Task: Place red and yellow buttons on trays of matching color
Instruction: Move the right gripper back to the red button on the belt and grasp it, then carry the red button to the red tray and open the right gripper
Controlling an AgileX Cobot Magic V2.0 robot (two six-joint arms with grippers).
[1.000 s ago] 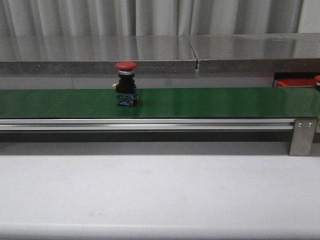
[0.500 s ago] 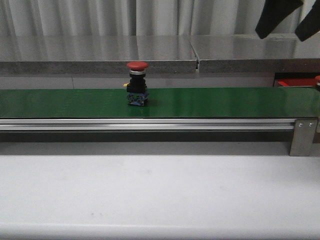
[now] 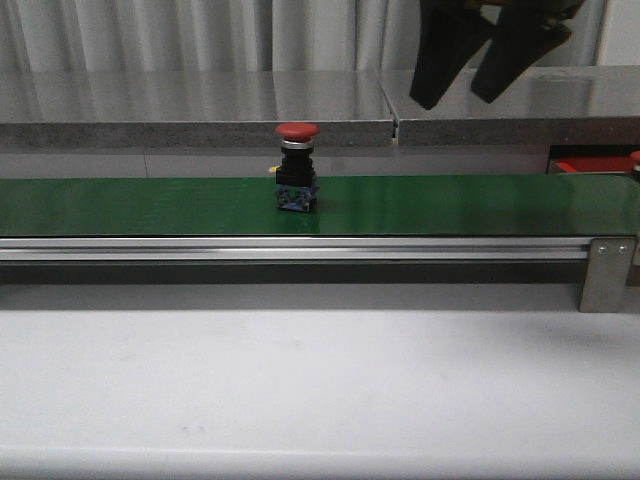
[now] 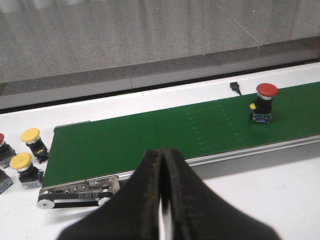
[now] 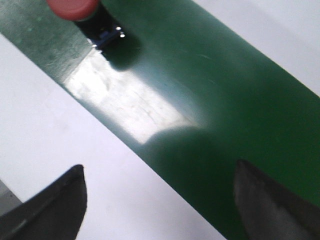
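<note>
Red button [image 3: 297, 168] upright on green belt [image 3: 450, 205]. Right end effector [image 3: 476, 92] released, raised above belt. Left end effector [image 4: 162, 165] clenched, empty. Red tray [image 3: 575, 166] corner seen at belt's right end.

Green belt [image 3: 450, 205]: smooth, slightly glossy, reflecting light. Rail [image 3: 290, 248] below: brushed metal. Red button [image 3: 297, 130] cap: matt plastic. White table [image 3: 320, 390]: matt, smooth. Rear ledge [image 3: 190, 105], upper frame: polished, speckled stone-like.

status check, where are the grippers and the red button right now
Right gripper jaws open, above belt, empty. Left gripper jaws shut, empty. Red button upright on belt, untouched. Nothing between it and the right gripper.
</note>
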